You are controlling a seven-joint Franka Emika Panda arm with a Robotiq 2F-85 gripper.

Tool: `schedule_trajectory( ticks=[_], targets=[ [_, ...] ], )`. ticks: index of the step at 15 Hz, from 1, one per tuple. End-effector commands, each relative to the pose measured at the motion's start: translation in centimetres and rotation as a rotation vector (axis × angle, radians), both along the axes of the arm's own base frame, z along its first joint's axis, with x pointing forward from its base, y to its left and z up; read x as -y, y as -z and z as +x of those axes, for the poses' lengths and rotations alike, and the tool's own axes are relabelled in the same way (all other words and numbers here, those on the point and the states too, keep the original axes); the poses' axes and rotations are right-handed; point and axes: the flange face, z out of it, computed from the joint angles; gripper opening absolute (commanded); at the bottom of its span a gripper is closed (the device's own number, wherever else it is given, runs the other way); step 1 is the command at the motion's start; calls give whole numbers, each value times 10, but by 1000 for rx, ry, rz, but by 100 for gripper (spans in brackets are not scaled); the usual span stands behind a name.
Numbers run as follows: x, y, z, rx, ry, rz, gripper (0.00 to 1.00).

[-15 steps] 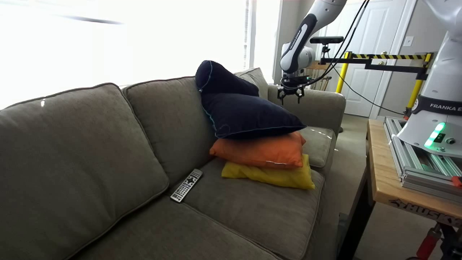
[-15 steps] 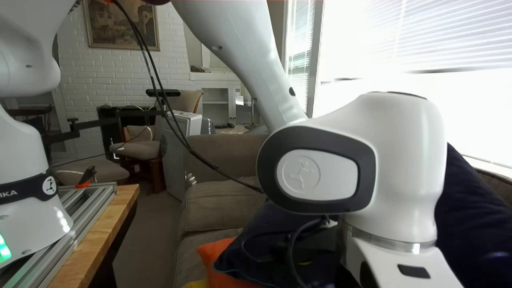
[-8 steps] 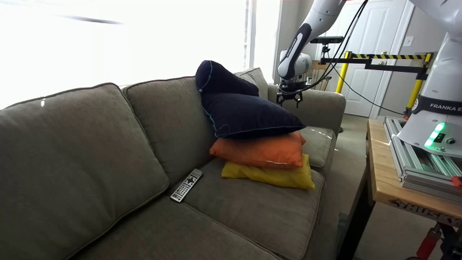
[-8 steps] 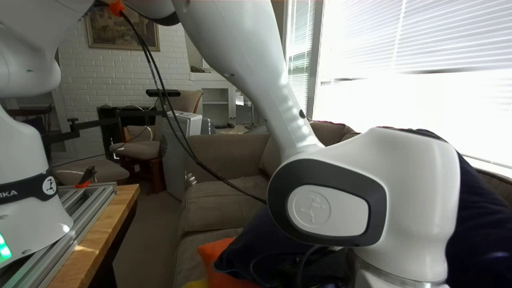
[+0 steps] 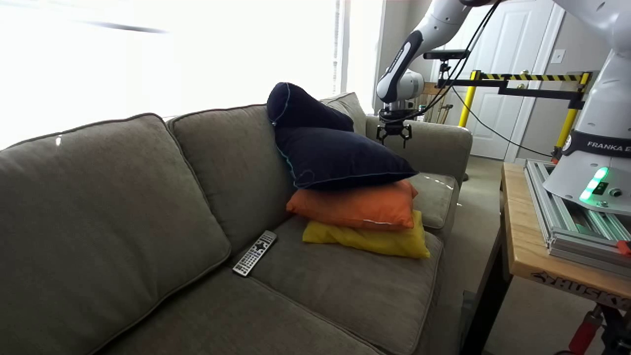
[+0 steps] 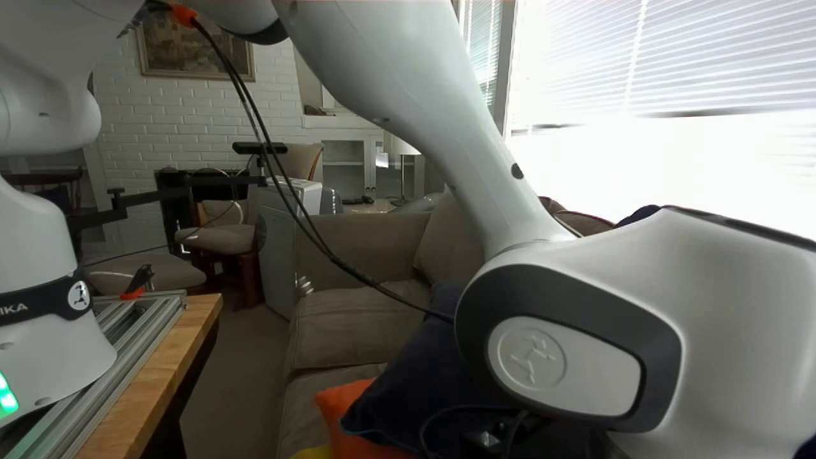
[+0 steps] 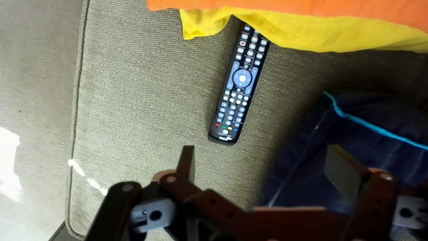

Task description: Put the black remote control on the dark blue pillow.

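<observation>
Black remote control (image 7: 239,83) lies on sofa (image 7: 133,83); tool (image 7: 260,162) (fingers spread) hovers

From the base (image 5: 586,172) at 3 o'clock in an exterior view, the arm (image 5: 438,27) arches over and slants down toward 7 o'clock, and the gripper (image 5: 393,142) hangs at 2 o'clock, pointing to 6. The wrist (image 6: 564,366) bulks large at 4 o'clock in an exterior view. In the wrist view the fingers (image 7: 342,177) stand wide apart at 7 and 4 o'clock.
</observation>
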Motion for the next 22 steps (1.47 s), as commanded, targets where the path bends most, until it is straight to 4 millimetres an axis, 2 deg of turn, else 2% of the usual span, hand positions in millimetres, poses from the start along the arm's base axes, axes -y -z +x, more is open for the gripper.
schedule_trajectory(
  ticks=[1, 5, 9, 11, 12, 13, 18, 22],
  targets=[
    [2, 4, 0, -2, -23, -3, 100],
    [2, 15, -3, -6, -57, -8, 100],
    [2, 14, -1, -4, -59, -10, 100],
    [2, 8, 2, 3, -37, 48, 100],
    [4, 2, 4, -30, -30, 16, 100],
    [1, 13, -1, -16, -49, 6, 100],
    [4, 7, 2, -26, -49, 6, 100],
    [8, 24, -1, -25, -168, -28, 100]
  ],
)
